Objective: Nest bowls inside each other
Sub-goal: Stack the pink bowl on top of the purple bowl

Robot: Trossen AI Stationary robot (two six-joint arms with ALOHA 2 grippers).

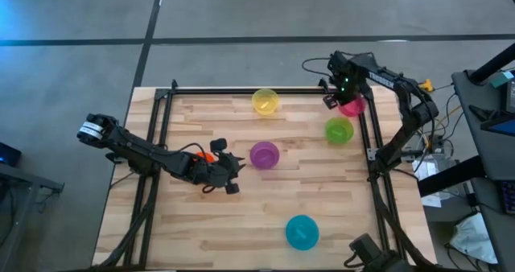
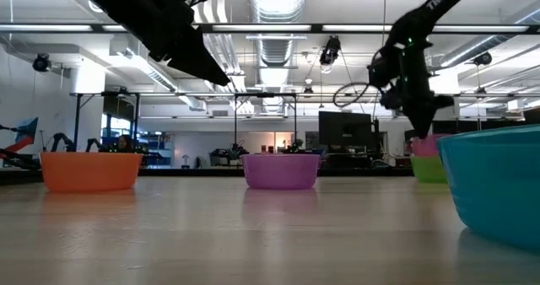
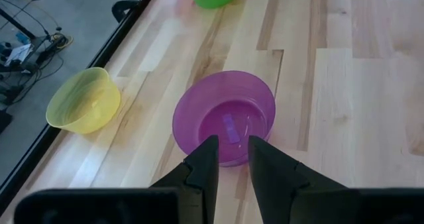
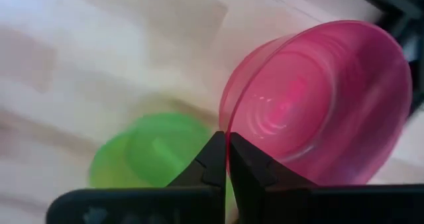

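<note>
Clearly the right hand (image 4: 227, 159) pinches the pink bowl's (image 4: 318, 105) rim, tilted above the green bowl (image 4: 149, 151) at the worktop's (image 1: 338, 216) far right; that thin grip could slip. The left hand (image 3: 232, 168), slightly open and empty, faces the purple bowl (image 3: 224, 114).

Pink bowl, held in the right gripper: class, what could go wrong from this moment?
1. The right gripper pinches only the pink bowl's thin rim, so the tilted bowl might slip.
2. The green bowl sits near the table's right edge; a clumsy drop could knock it off.
</note>
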